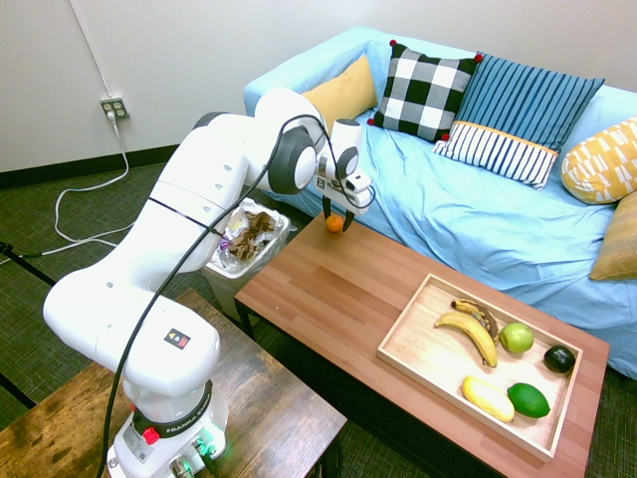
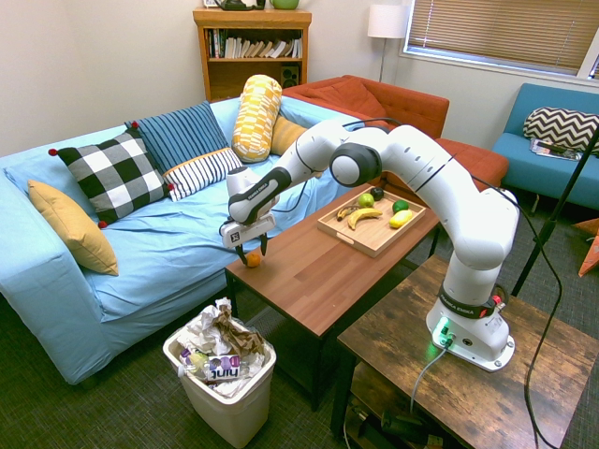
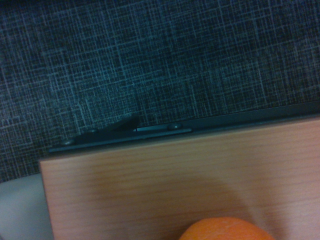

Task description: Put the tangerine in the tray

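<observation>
Table (image 1: 328,299) comes first, the brown wood one right in front of my arm. On its end close to me sits the tray (image 1: 403,344), light wood with a low rim. The tray holds a banana (image 1: 468,334), a small dark banana (image 1: 476,314), a green apple (image 1: 516,338), a dark round fruit (image 1: 558,358), a lemon (image 1: 488,398) and a lime (image 1: 529,399).

Farther along, at the far corner of the table next to the sofa, I see the tangerine (image 1: 334,224). It sits on the table, well apart from the tray. In the wrist view the tangerine (image 3: 227,230) is an orange blur on the wood near the table edge, with dark carpet past it.

My gripper (image 1: 335,217) points straight down over the tangerine. One finger is on each side of the fruit. I cannot tell if the fingers are pressing on it or just standing beside it.

On the floor below that corner is a white bin (image 2: 220,379) full of crumpled trash.

Past the table is the blue sofa (image 1: 478,219). It has a checked pillow (image 1: 423,90), a striped pillow (image 1: 518,119) and yellow pillows (image 1: 343,92).
</observation>
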